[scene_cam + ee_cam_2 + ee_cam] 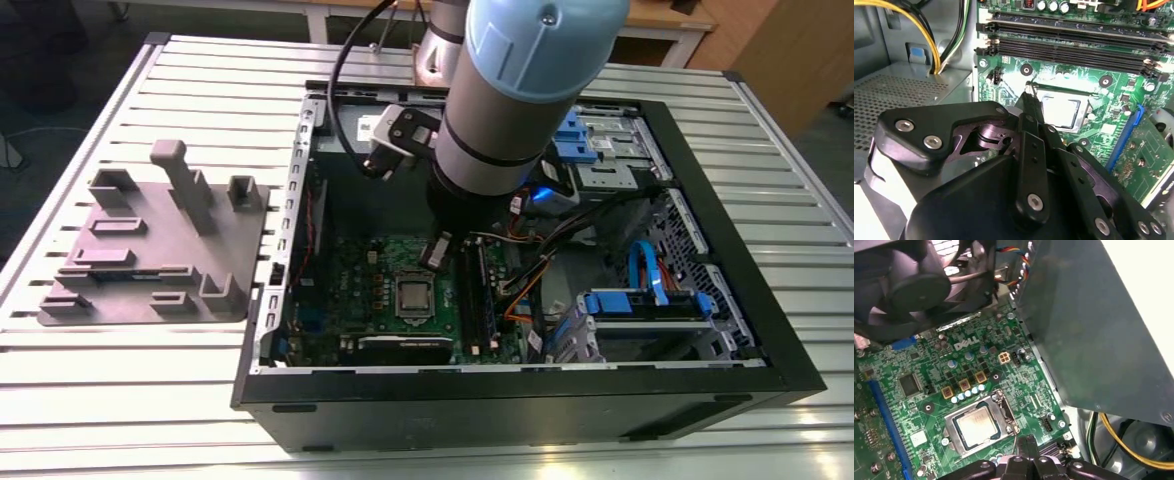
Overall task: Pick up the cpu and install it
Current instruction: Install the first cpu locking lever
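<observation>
**Gripper above the socket, chip lying in the frame**

Black gripper (1030, 97) hangs inside the open black computer case (534, 400), its fingers drawn together to a narrow tip with nothing between them, in both wrist views just beside the corner of the square metal socket frame (1006, 412). In the first wrist view the tip (1029, 442) stands at the frame's edge, apart from the chip.

The cpu (975, 426), a small flat square chip with a silver-grey metal top, lies flat in the socket frame on the green motherboard (929, 365); it also shows in the second wrist view (1061, 110) and in the exterior view (415, 297).

Around it: long black memory slots (1074, 40) run beside the socket, a blue slot (886, 420) lies along the board's far side, and a black round fan (914, 285) stands at one end of the board. A grey metal box (1094, 330) rises close beside the board, with yellow cables (1119, 440) under it. In the exterior view the arm's pale-blue and grey body (514, 100) reaches down into the case, and a grey plastic holder tray with upright posts (147, 250) sits on the slatted metal table (80, 400) towards the exterior view's left.
</observation>
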`<state>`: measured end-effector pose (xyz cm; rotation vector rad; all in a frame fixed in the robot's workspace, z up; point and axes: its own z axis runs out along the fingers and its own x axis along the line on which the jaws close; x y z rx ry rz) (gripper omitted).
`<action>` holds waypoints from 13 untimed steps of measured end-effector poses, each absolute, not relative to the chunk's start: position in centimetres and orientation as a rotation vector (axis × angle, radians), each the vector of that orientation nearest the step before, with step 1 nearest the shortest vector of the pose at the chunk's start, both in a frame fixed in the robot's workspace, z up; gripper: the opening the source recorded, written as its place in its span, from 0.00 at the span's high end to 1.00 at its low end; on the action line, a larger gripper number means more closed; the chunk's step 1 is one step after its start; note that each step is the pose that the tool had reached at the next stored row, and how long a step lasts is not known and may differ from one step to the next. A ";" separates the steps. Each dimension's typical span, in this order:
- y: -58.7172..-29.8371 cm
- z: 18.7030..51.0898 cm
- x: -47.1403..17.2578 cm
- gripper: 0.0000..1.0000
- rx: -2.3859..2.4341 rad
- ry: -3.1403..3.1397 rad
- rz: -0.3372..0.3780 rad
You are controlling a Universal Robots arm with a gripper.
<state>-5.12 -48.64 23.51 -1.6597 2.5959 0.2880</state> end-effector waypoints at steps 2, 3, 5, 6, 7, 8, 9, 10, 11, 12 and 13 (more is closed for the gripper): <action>-48.6 23.5 -5.1 0.89 -1.692 2.578 0.289; -48.7 23.5 -5.1 0.89 -1.700 2.573 0.289; -48.7 23.5 -5.0 0.89 -1.702 2.573 0.288; -48.7 23.4 -5.0 0.89 -1.702 2.574 0.287; -48.7 23.4 -5.0 0.89 -1.702 2.575 0.283; -48.7 23.4 -4.9 0.89 -1.703 2.576 0.281; -48.8 23.3 -4.9 0.89 -1.705 2.577 0.278; -48.8 23.2 -4.9 0.89 -1.713 2.574 0.276; -48.8 23.1 -4.9 0.89 -1.726 2.569 0.273; -48.8 23.1 -4.9 0.89 -1.743 2.559 0.272; -48.8 23.0 -4.9 0.89 -1.761 2.549 0.272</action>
